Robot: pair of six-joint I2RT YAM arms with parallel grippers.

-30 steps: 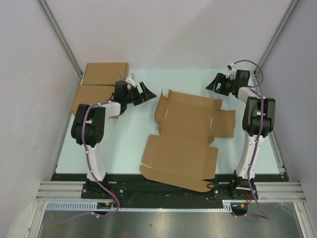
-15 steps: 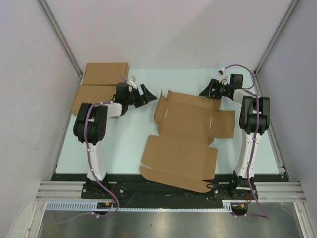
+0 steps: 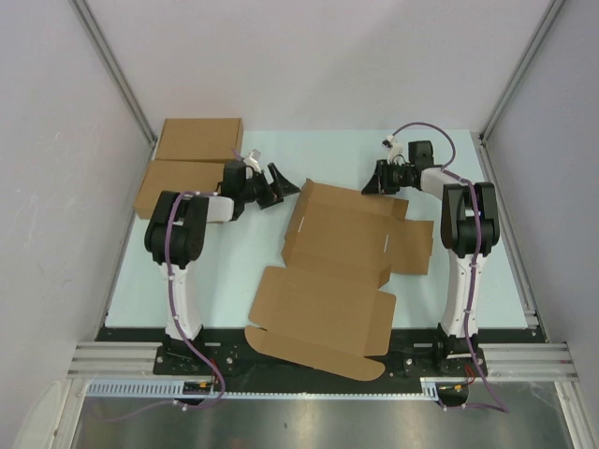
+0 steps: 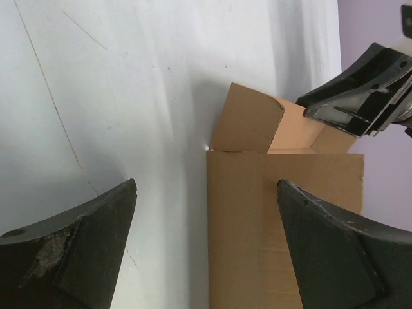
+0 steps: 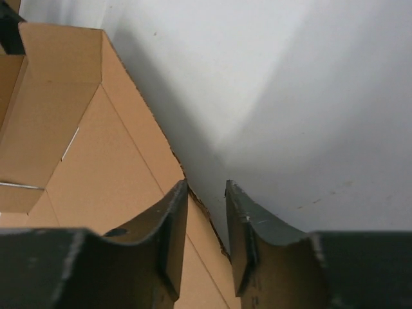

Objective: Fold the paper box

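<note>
- Paper box [image 3: 342, 253]: still a flat die-cut sheet in the middle of the counter [image 3: 234, 271]. Its near flap hangs over the near edge, between the two arm bases.
- Change noted: the whole sheet has slid left and a little nearer than it lay a second ago. Its far left corner now sits just beside the left arm's tool.
- Right fingers [image 5: 161, 244]: the arm has swung in from the far right corner to the sheet's far right edge. The fingers have narrowed from wide apart to a slim gap. The wrist view shows the cardboard edge running into that gap, so we read this as a pinch on the far flap.
- Left fingers [image 4: 77, 244]: wide open and holding nothing, much as before. They hover by the sheet's far left corner, where a small flap stands up.
- Our judgement: the sheet moved with the right arm, so the grip seems real. Folding of the far flap is only starting, and no wall is locked yet.
- Two made-up brown boxes [image 3: 192, 154] sit far left, untouched.
</note>
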